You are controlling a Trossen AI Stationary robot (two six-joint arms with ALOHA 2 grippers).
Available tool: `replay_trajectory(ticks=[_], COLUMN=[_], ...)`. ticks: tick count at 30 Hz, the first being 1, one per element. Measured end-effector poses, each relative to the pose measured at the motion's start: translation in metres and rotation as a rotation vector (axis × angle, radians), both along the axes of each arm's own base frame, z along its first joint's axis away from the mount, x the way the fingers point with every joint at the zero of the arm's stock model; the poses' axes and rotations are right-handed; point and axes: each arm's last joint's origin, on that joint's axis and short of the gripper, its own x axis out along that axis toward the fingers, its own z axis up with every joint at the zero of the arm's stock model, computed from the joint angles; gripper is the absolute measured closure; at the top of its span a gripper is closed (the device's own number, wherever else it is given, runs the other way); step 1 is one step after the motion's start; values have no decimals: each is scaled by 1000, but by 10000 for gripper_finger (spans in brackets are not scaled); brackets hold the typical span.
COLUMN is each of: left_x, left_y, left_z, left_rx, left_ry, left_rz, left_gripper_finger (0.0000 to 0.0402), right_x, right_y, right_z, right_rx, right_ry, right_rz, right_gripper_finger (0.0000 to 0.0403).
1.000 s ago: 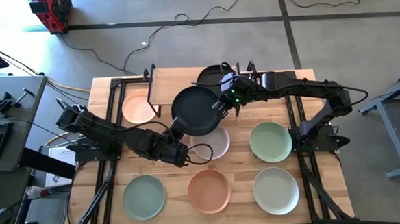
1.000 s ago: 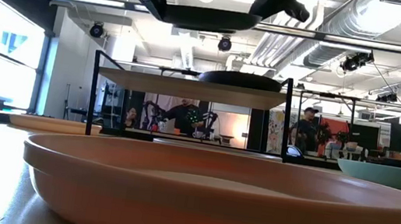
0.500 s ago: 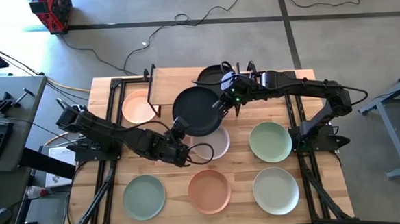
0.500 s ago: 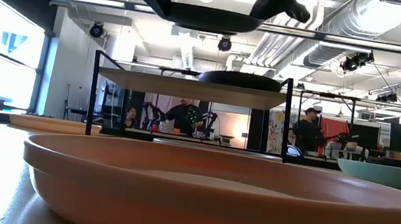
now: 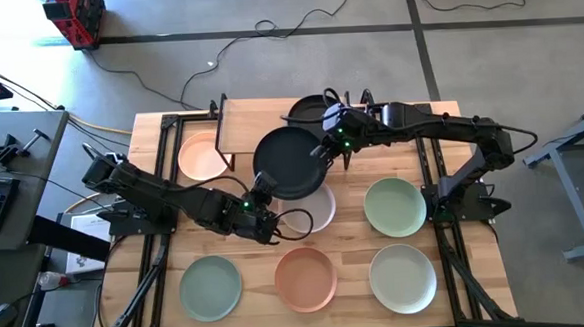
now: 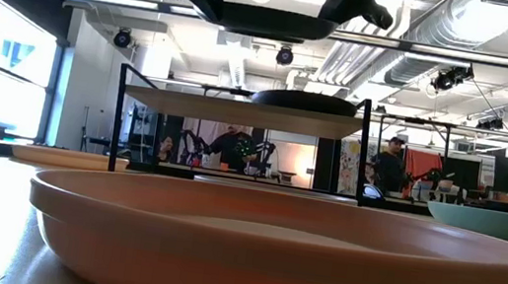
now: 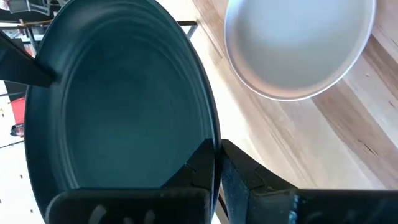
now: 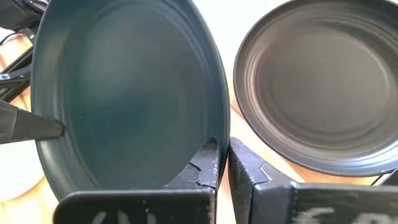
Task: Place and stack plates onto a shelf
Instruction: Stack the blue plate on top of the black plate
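Observation:
A dark teal plate (image 5: 290, 162) hangs in the air between my two grippers, above the whitish plate (image 5: 313, 210) and just near of the shelf (image 5: 260, 120). My left gripper (image 5: 262, 190) is shut on its near left rim, my right gripper (image 5: 323, 152) on its right rim. In the low view the teal plate (image 6: 266, 19) is higher than the shelf board (image 6: 243, 111). A black plate (image 5: 309, 109) rests by its base on the shelf's right half. A peach plate (image 5: 202, 156) lies on the table at the shelf's left end. My left gripper pinches the teal plate's rim (image 7: 210, 140) on its near left side, one finger inside the bowl and one outside. The fingers slant down from the table's near left. The plate is lifted clear and about level. My right gripper pinches the opposite rim (image 8: 221, 134), one finger inside and one outside, coming steeply down from the table's right. The plate sits clear of everything in this hold.
Three more plates lie along the near edge: sage green (image 5: 210, 286), terracotta (image 5: 305, 279) and pale whitish (image 5: 402, 278). A pale green plate (image 5: 394, 206) sits to the right. The shelf's left half is bare wood. People move in the room behind.
Both grippers have kept the teal plate about where it was, still level. Neither has let go.

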Motion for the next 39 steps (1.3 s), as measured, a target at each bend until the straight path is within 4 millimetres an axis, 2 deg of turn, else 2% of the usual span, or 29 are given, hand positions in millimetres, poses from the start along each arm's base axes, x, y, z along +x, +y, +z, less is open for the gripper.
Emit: replay_trajectory(ticks=[12,18,33,39], left_x=[2,2,5,7], left_y=[0,0,12,16], left_z=[1,1,0,-2], left_rx=[12,-2,-107,-210], left_ry=[-28,-26,-33,-44], left_rz=[12,6,48,73], left_gripper_finger=[400,400,369,340], right_x=[0,2,2,2], right_y=[-2,-3,-2,-2], right_z=[0,1,1,1], right_rx=[-18,-34,-12,-2], right_ry=[-1,-15,-21,-22], right_rz=[-9,-5,-16,-23], right_gripper_finger=[355,396,402,403])
